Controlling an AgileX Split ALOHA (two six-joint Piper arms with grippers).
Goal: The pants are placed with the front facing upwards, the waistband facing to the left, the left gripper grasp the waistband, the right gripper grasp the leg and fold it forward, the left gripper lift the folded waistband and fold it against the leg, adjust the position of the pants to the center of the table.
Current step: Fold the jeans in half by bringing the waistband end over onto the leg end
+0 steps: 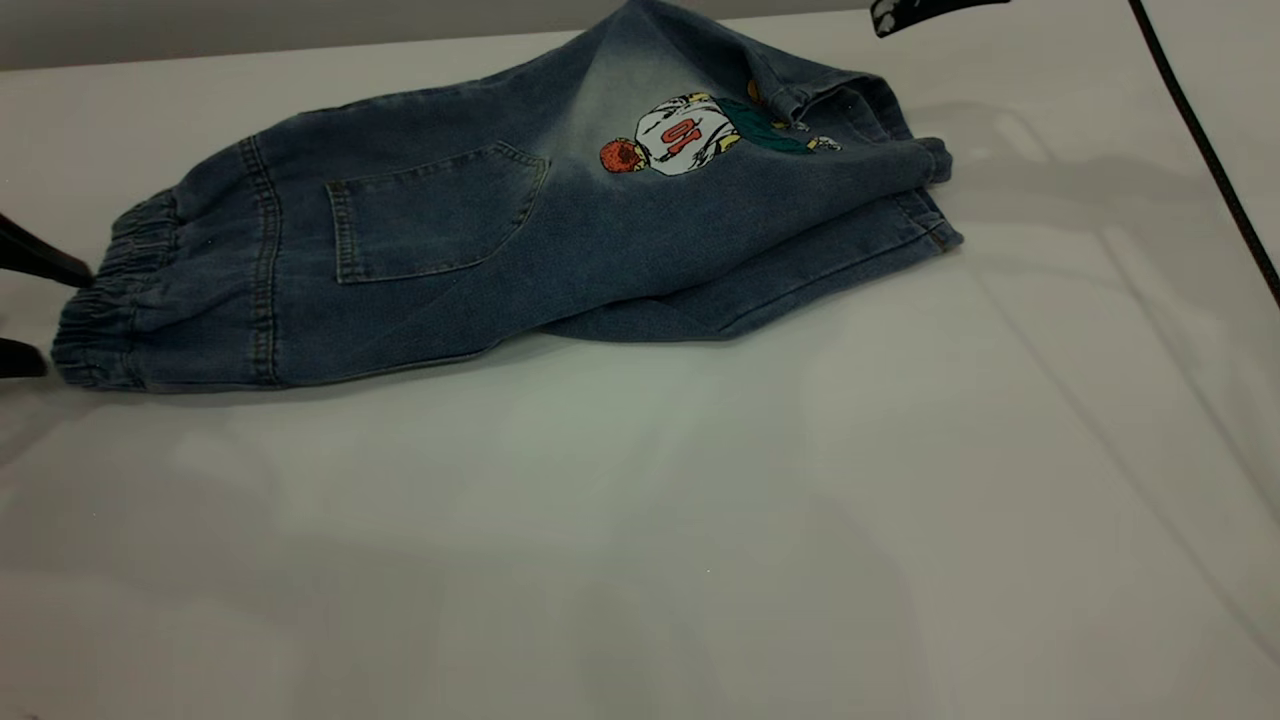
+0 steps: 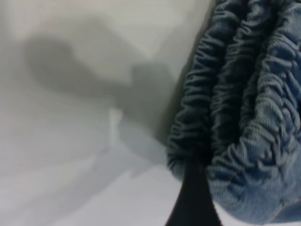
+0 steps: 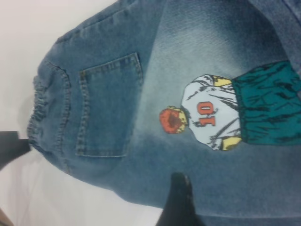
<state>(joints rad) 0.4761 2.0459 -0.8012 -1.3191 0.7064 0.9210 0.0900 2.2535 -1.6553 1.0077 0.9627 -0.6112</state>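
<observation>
Your left gripper (image 1: 40, 315) sits at the far left edge of the exterior frame. Two black fingers (image 1: 45, 262) show there, one above the other, spread apart, with the upper tip touching the waistband (image 1: 100, 310). In the left wrist view one dark fingertip (image 2: 194, 197) at bottom center presses into the gathered denim of the waistband (image 2: 240, 117); the fingers are open and do not pinch cloth.

Your right gripper (image 1: 925, 14) is at the top right of the exterior frame, above and just beyond the hem end, apart from the cloth. A thin black cable (image 1: 1205, 150) runs down the right edge from it. In the right wrist view one blunt finger (image 3: 178, 200) shows at bottom center over the denim; the finger state cannot be told.

The pants (image 1: 500, 240) lie already folded lengthwise in the upper half of the exterior frame, on the white desk (image 1: 640, 540), waistband left, hems right. The back faces up: the patch pocket (image 1: 435, 210) is left of center and the cartoon player numbered 10 (image 1: 690, 135) sits on the upper leg (image 1: 760, 170). The lower leg's hem (image 1: 925, 225) peeks out beneath at the right.
</observation>
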